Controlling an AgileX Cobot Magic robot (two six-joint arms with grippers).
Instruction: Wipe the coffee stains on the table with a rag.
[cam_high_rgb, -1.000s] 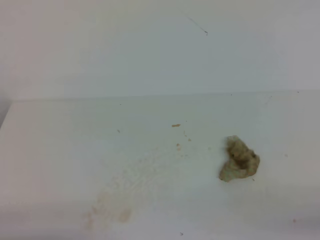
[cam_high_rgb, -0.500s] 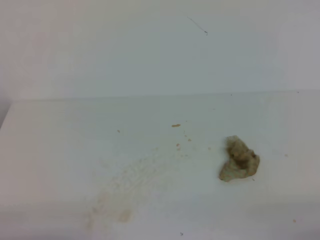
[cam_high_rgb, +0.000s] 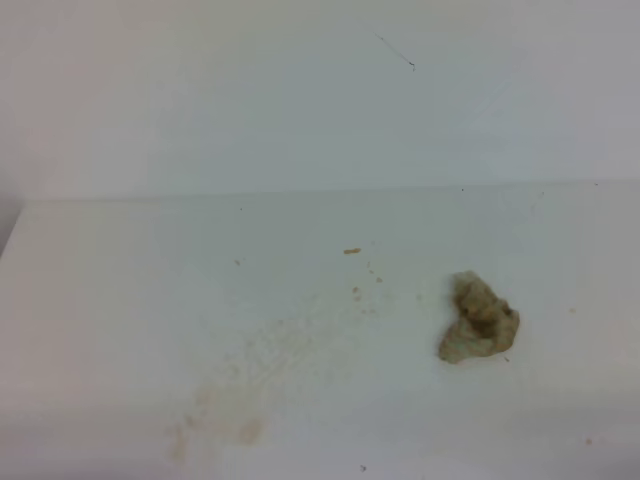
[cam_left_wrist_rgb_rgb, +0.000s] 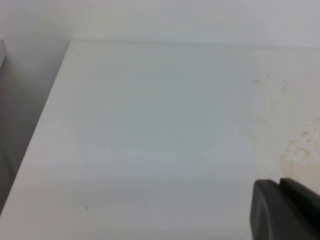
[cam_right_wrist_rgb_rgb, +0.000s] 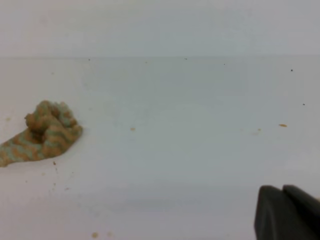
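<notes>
Lying crumpled on the table (cam_high_rgb: 120, 290), the rag (cam_high_rgb: 479, 318) is seen as a small lumpy wad of pale greenish cloth blotched with brown, right of the middle in the high view and held by nothing. From the right wrist camera it shows at the left (cam_right_wrist_rgb_rgb: 42, 132), one end humped up, the other trailing flat toward the edge of the picture. The coffee stains (cam_high_rgb: 245, 385) are spread well apart from the rag, to its left and nearer the front edge — a faint tan speckled smear, darkest at its lower end, thinning toward a few loose specks (cam_high_rgb: 352, 251) near the middle of the table. In the left wrist view the same stains (cam_left_wrist_rgb_rgb: 299, 147) are seen at the right edge. Only a dark corner of the left gripper (cam_left_wrist_rgb_rgb: 285, 210) and of the right gripper (cam_right_wrist_rgb_rgb: 286, 212) is caught in each wrist picture — whether the jaws are apart or closed cannot be told. Neither arm appears in the high view.
</notes>
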